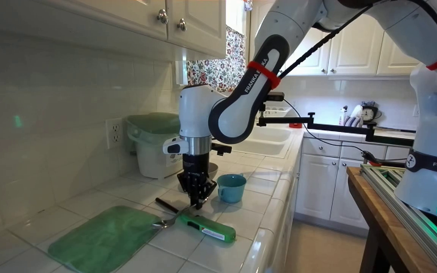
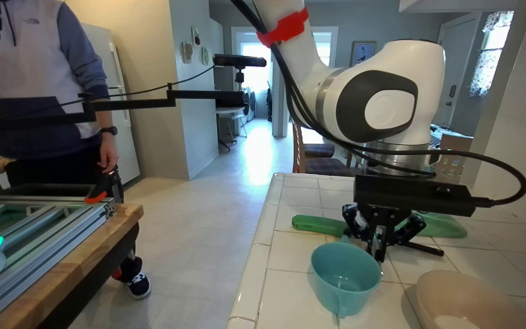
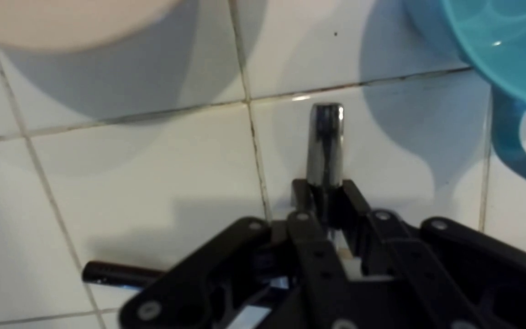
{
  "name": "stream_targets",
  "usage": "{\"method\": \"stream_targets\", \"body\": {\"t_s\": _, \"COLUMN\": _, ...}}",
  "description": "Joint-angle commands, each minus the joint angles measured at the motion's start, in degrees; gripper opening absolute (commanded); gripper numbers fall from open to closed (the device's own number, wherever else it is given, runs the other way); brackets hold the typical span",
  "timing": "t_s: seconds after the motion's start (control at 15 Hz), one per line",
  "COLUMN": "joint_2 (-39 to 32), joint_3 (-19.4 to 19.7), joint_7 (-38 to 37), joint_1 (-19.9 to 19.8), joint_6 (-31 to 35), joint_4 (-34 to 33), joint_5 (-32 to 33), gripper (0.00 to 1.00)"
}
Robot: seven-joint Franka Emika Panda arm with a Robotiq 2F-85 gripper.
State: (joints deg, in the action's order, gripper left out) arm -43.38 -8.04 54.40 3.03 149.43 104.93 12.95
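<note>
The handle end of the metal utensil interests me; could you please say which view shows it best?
The wrist view: there the handle end juts from the gripper, close up and uncovered. In both exterior views it is at most a tiny glint beside the gripper; the utensil's head does show in an exterior view.

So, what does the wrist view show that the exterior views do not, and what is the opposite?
Only the wrist view clearly shows the handle end of the metal utensil in the robot's hand, and a dark speck on the tiled counter.
Only the exterior views show the green mat, the green tool body and, in an exterior view, a person.
All share this hand, the blue cup, the bowl and the black rod.
</note>
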Motion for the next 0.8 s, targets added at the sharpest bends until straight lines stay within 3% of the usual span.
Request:
{"method": "stream_targets", "body": {"t_s": 0.0, "joint_2": -0.02, "joint_3": -0.34, "joint_7": 0.15, "joint_1": -0.24, "joint_6": 0.08, "joint_4": -0.62, "joint_5": 1.49, "gripper": 0.05}}
{"method": "stream_targets", "body": {"t_s": 0.73, "joint_2": 6.17, "joint_3": -0.82, "joint_7": 0.51, "joint_1": -1.84, "joint_6": -0.33, "joint_4": 2.3, "joint_5": 0.82, "gripper": 0.05}}
